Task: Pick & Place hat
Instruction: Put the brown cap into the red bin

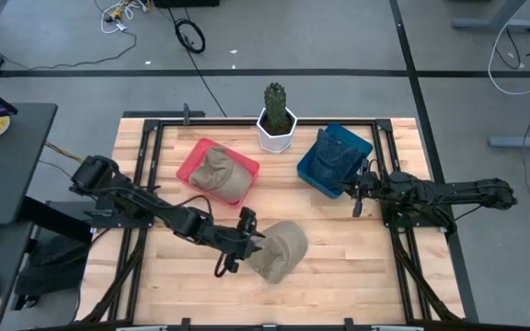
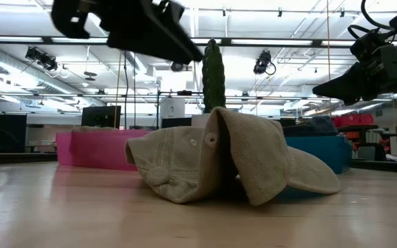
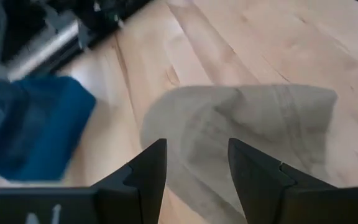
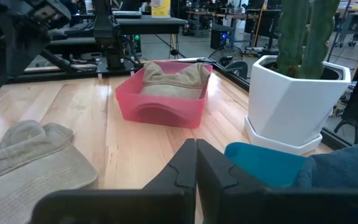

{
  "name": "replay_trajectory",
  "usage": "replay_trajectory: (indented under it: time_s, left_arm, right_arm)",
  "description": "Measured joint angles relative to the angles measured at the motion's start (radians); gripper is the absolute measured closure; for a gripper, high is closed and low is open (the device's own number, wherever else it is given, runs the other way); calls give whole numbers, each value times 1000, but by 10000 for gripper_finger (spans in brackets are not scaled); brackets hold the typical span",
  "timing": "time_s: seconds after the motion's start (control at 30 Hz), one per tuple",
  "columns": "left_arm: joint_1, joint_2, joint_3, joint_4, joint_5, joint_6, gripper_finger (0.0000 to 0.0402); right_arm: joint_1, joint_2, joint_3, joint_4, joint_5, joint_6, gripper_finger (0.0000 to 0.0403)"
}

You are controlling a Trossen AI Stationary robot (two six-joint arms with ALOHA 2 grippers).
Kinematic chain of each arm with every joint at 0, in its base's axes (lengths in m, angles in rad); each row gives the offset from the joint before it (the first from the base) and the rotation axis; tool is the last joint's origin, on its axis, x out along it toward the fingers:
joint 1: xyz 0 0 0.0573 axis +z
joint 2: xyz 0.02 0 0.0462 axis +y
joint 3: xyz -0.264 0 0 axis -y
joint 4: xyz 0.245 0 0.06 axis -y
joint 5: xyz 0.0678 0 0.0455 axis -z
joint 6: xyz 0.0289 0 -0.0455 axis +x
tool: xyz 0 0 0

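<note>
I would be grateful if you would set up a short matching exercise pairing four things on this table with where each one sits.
Things:
1. loose khaki hat
2. second khaki hat
3. dark blue hat
4. cactus

Places:
A. in the white pot at the table's far edge
B. in the blue bin
C. in the pink bin
D. on the bare wood, in front of the open left pincer

Pairs: 1-D, 2-C, 3-B, 4-A

The right pincer waits beside the blue bin, shut.
</note>
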Motion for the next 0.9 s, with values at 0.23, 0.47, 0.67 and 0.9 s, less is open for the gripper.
replay_trajectory:
  time_s: [0.23, 0.47, 0.67, 0.9]
  left_arm:
    - [38, 3, 61, -46, 111, 86, 225]
    - [57, 110, 248, -301, 120, 281, 225]
    - [79, 207, 386, -443, 133, 390, 225]
    - [115, 319, 523, -528, 196, 400, 225]
  right_arm:
    - [0, 0, 0, 0, 0, 0, 394]
    - [0, 0, 0, 0, 0, 0, 394]
    - [0, 0, 0, 0, 0, 0, 394]
    - [0, 0, 0, 0, 0, 0, 394]
